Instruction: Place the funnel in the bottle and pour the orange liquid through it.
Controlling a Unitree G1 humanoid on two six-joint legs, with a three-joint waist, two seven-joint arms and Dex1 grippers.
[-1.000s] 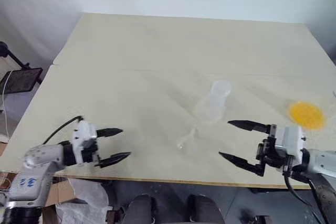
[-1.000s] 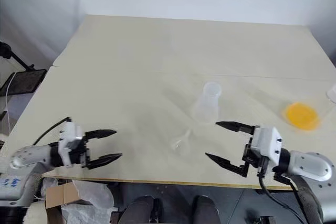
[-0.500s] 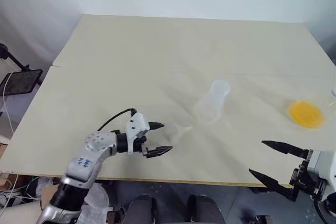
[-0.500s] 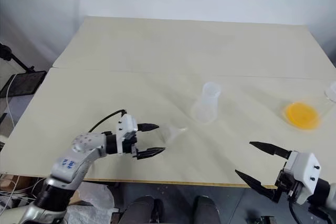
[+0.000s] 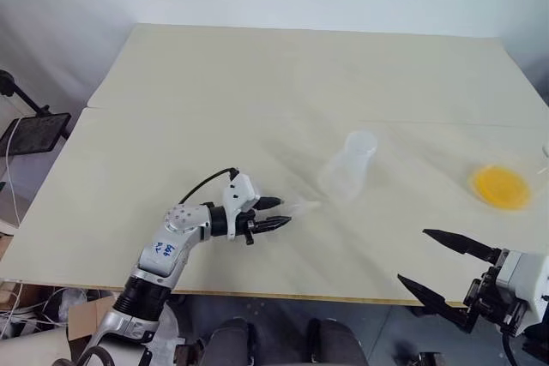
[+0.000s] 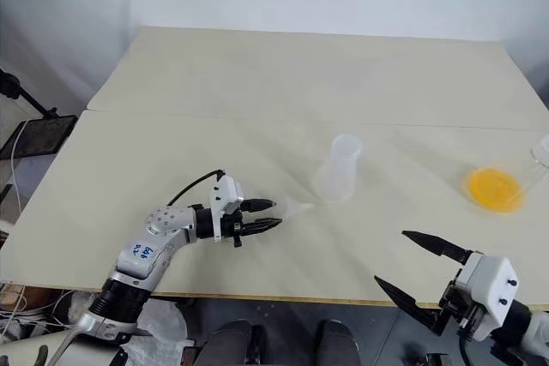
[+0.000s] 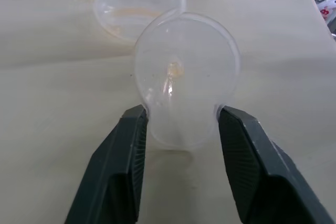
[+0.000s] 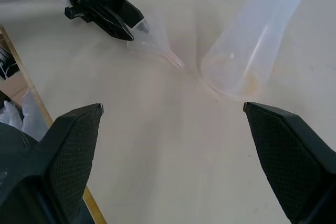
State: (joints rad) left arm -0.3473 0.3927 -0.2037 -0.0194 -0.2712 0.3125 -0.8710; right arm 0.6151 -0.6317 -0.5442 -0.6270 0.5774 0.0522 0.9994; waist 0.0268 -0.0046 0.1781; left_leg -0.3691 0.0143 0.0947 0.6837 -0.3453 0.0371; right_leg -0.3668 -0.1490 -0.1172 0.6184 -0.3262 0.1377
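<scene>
Pinching the funnel, left jaws; right jaws spread; arm writing unreadable.

A pale cream surface carries the clear bottle standing upright near the middle, the see-through funnel lying on its side just beside it, and the orange liquid well to the right.

The left arm reaches forward and inward over the worktop with its left claw nearly level, both black fingers pressed against opposite sides of the funnel, while the right claw hangs low at the near edge, fingers spread wide apart.
</scene>
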